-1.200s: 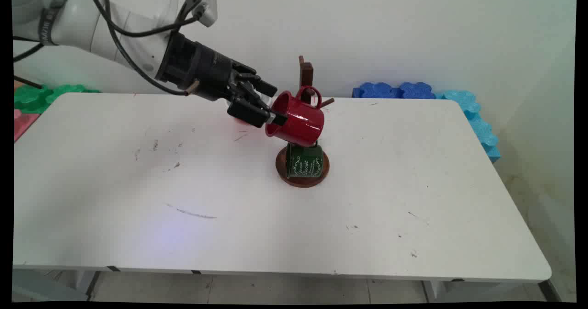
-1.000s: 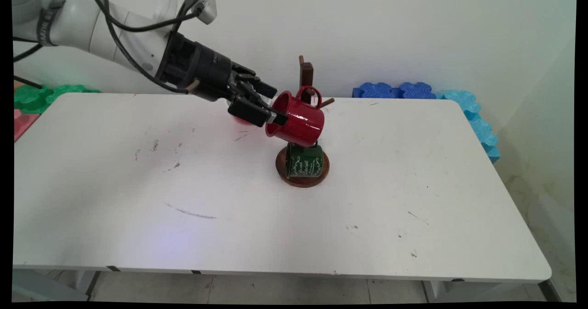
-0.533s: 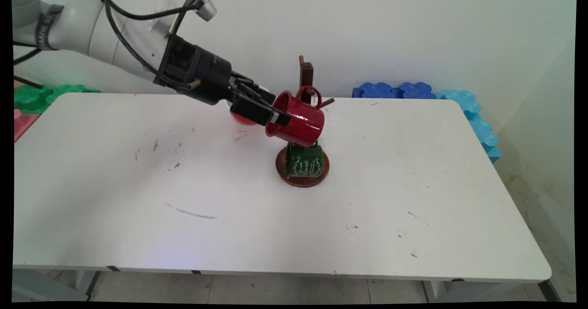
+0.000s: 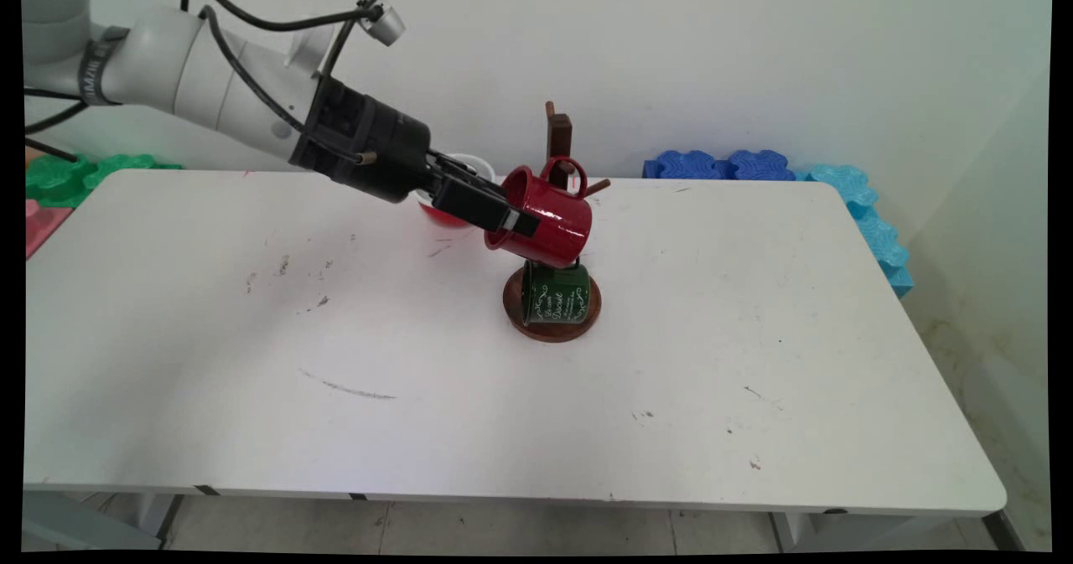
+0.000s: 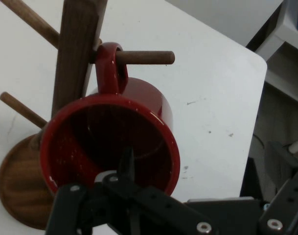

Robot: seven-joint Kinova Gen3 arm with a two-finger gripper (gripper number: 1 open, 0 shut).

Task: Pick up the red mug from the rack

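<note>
- Gripper (image 4: 511, 220) is open at the rim of the red mug (image 4: 545, 222): one finger lies along the outer wall in the main view, and in the hand view the other sits inside the mouth.
- Red mug is tilted, mouth toward the arm, its handle (image 5: 109, 68) looped over a wooden peg (image 5: 144, 58) of the mug tree (image 4: 557, 141).
- Mug tree stands on a round wooden base (image 4: 553, 325) on the white counter (image 4: 587, 413); a green mug (image 4: 553, 294) with white lettering hangs low, just under the red one.
- Handling, judged from looks: glossy speckled finish suggests enamelled metal, so stiff, fairly light, slippery under the pads. A rim pinch gives little contact area; the mug could pivot.
- Peg carries the handle loop; a sideways pull could tip the light tree.
- A red-and-white object (image 4: 448, 212) lies on the counter behind the gripper, largely hidden; cannot identify.
- Blue foam pieces (image 4: 729, 164) sit at the far edge by the wall.
</note>
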